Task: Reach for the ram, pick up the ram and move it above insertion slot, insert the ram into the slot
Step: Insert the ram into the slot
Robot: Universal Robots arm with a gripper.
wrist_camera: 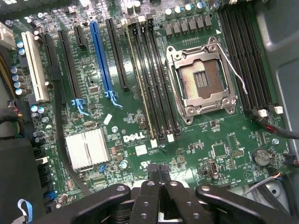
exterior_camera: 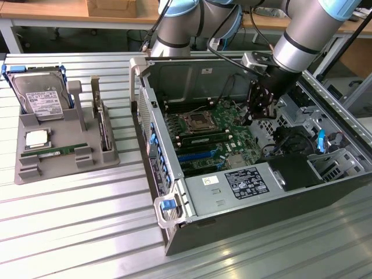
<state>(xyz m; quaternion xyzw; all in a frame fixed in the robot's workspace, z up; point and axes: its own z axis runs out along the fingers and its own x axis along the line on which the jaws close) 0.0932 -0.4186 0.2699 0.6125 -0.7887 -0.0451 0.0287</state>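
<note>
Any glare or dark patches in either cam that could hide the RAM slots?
Exterior view: bright streaks of glare on the ribbed metal table; the case interior is darker, with the arm's tool over the motherboard. Wrist view: even light on the board, slots clearly readable, a shine on the silver heatsink; the dark tool blocks one edge.

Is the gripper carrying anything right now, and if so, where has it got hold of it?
Nothing is held. The gripper is shut and empty above the motherboard; the ram lies in the tray.
</note>
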